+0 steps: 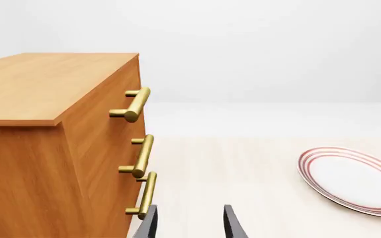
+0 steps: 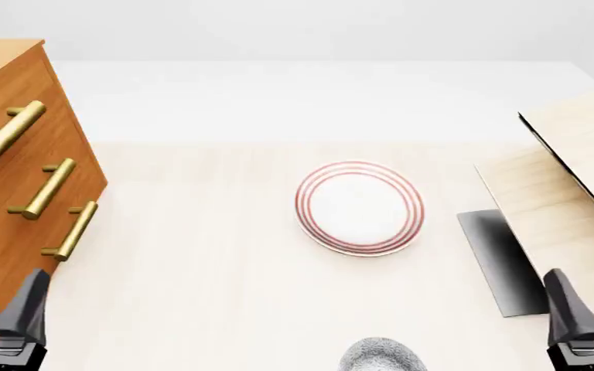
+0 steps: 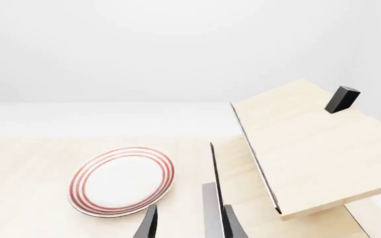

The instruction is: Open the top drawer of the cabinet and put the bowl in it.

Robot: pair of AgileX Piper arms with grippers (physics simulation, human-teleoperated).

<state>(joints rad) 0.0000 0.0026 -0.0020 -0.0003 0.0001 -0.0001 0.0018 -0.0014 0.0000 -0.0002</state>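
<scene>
Brass marks the target: the top drawer's handle (image 1: 133, 104) on the cabinet (image 2: 8, 201). The left gripper (image 1: 189, 223), spread and empty, should rise from beside the lowest handle to straddle it squarely (then pull straight). The bowl (image 2: 382, 356) waits well right of the cabinet.

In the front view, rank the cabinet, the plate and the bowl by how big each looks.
1. cabinet, though cut off by the frame
2. plate
3. bowl, only partly in frame, so its rank is unsure
</scene>
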